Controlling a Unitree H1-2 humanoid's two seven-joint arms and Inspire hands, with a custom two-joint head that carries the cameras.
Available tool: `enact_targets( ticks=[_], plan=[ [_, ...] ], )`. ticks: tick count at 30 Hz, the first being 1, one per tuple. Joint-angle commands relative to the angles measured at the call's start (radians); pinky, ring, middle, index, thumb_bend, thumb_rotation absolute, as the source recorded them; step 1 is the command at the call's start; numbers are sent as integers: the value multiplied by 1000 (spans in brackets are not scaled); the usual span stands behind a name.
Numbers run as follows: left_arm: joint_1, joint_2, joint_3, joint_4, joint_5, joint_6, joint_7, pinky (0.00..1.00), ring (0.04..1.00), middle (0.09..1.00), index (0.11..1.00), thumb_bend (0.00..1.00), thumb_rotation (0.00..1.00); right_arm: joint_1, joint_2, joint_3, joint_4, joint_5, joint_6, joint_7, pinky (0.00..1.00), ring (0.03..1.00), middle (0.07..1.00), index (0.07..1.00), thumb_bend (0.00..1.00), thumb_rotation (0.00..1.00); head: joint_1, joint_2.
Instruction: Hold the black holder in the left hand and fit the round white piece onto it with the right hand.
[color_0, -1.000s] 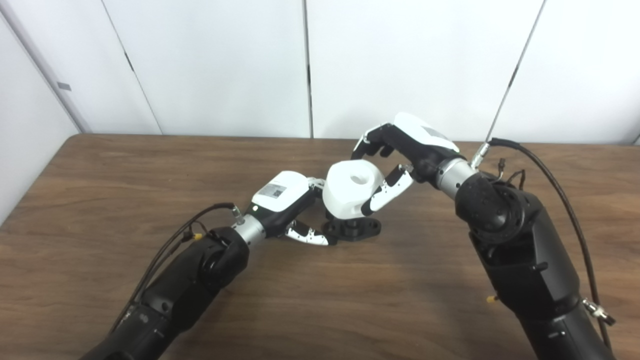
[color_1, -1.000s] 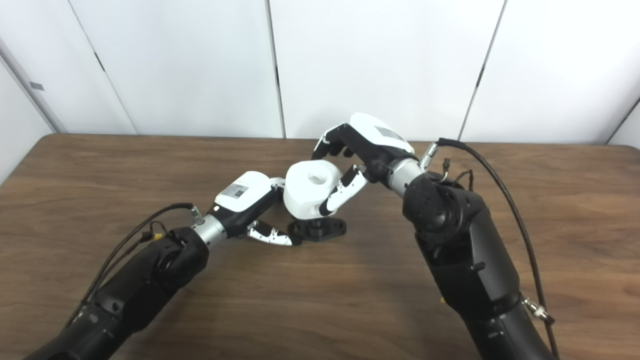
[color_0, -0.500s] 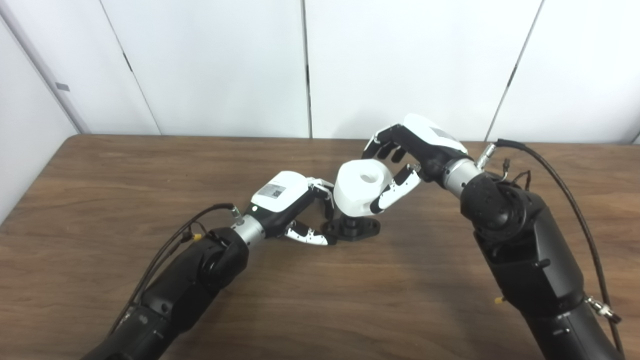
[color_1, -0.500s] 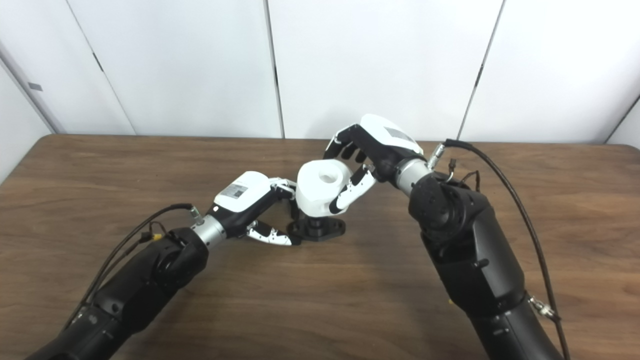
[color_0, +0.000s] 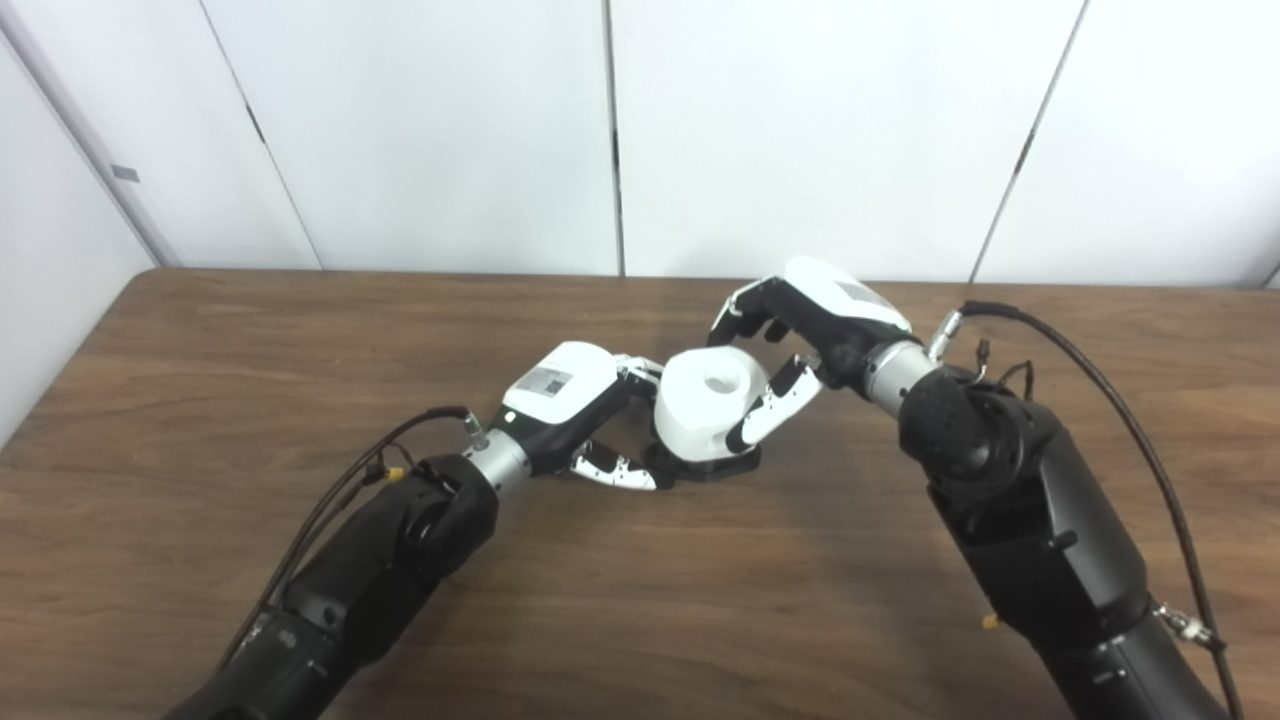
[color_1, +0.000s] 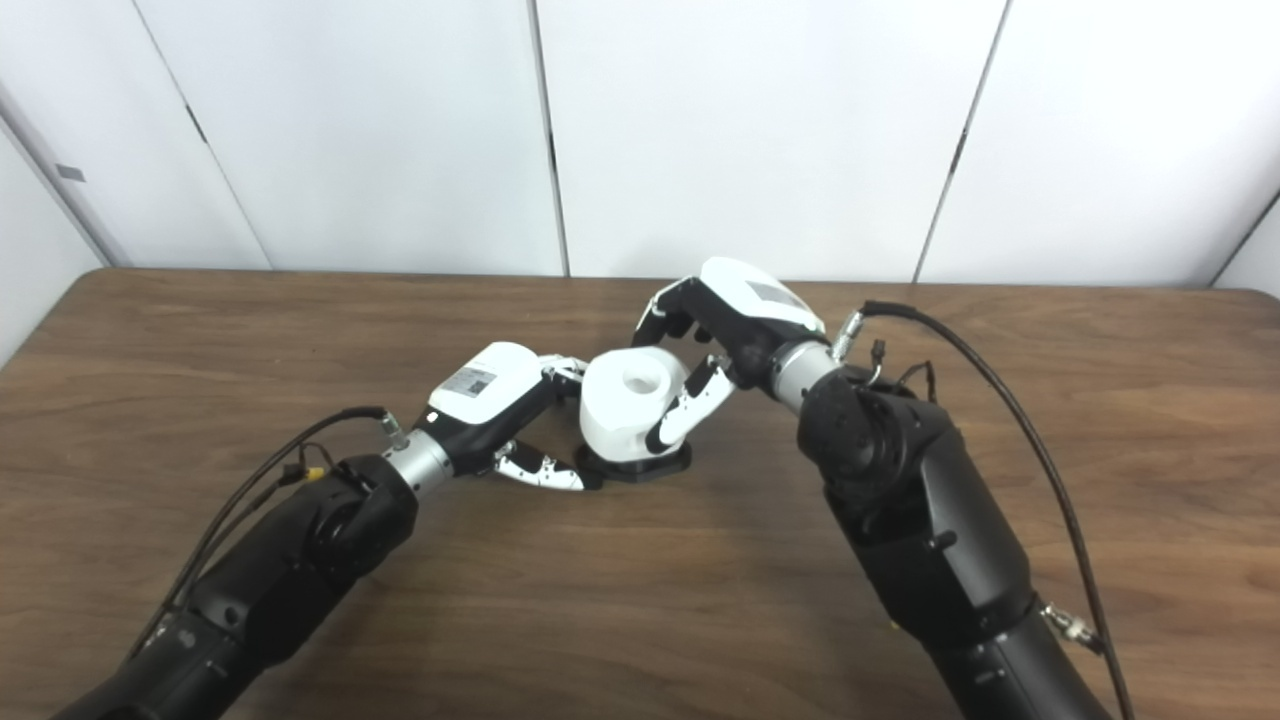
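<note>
The round white piece (color_0: 703, 402), with a hole in its top, sits low on the black holder (color_0: 722, 466), hiding most of it; only the holder's flat base shows on the wooden table. My right hand (color_0: 800, 330) is shut on the white piece, thumb at its near side and fingers behind it. My left hand (color_0: 580, 410) reaches in from the left and grips the holder's left end, thumb along the table in front and fingers tucked behind the white piece.
The wooden table (color_0: 300, 340) ends at a white panelled wall behind. A black cable (color_0: 1090, 370) arcs off my right wrist, and another cable (color_0: 380, 450) loops from my left wrist.
My right hand lifted the white piece up and to the right, then brought it down and left over the holder, covering the post that showed half a second ago. The left hand stayed put.
</note>
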Motion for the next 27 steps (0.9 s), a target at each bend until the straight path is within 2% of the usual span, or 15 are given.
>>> enact_targets(
  ticks=[1,16,27],
  plan=[
    [28,13,-11,22,24,43,-63,625,786,799,480,523,75,-35,13,-5,-19,-6,-1,-28,739,775,718,481,523,134,1,0],
    [27,11,-10,29,22,36,-59,624,784,797,479,523,74,-33,36,4,17,5,0,-32,793,794,720,482,520,128,5,-2],
    [31,17,-8,14,28,40,-61,620,782,797,480,522,77,-33,20,33,70,-1,-17,-43,774,800,722,482,520,129,9,1]
  ],
)
